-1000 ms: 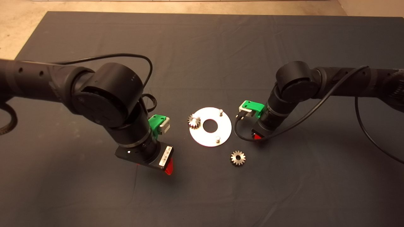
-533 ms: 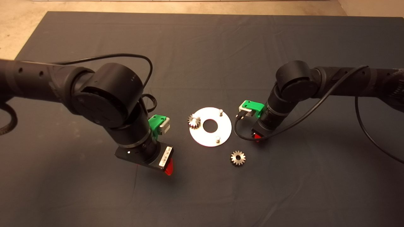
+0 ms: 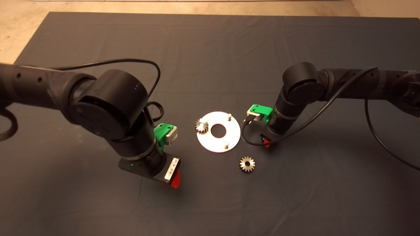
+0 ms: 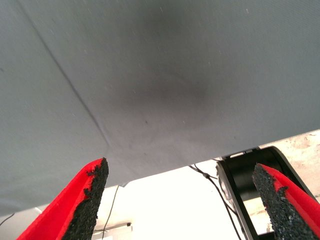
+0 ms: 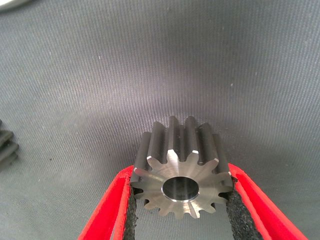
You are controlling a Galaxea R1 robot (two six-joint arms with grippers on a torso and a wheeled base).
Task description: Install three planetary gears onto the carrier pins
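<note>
A shiny round disc [image 3: 219, 141] with a large centre hole lies mid-mat. One gear [image 3: 201, 126] sits on its left pin. Two bare pins stand at the back [image 3: 229, 115] and front [image 3: 226, 144]. A second gear [image 3: 247, 164] lies flat on the mat in front of the disc. My right gripper [image 3: 267, 142] is just right of the disc, shut on a third gear [image 5: 181, 169] held between its pads [image 5: 131, 212] just above the mat. My left gripper [image 3: 175, 178] hangs open and empty over bare mat, front left of the disc; its pads [image 4: 92, 192] stand wide apart.
The dark mat [image 3: 210, 49] covers the table, with floor at the back left [image 3: 19, 29]. Black cables loop from both arms, one [image 3: 249, 139] hanging next to the disc's right edge. A gear's edge [image 5: 6, 145] shows at the side in the right wrist view.
The right arm has shifted slightly left toward the disc with the gear in its grip. The left arm has shifted slightly. The disc and the two other gears have not moved.
</note>
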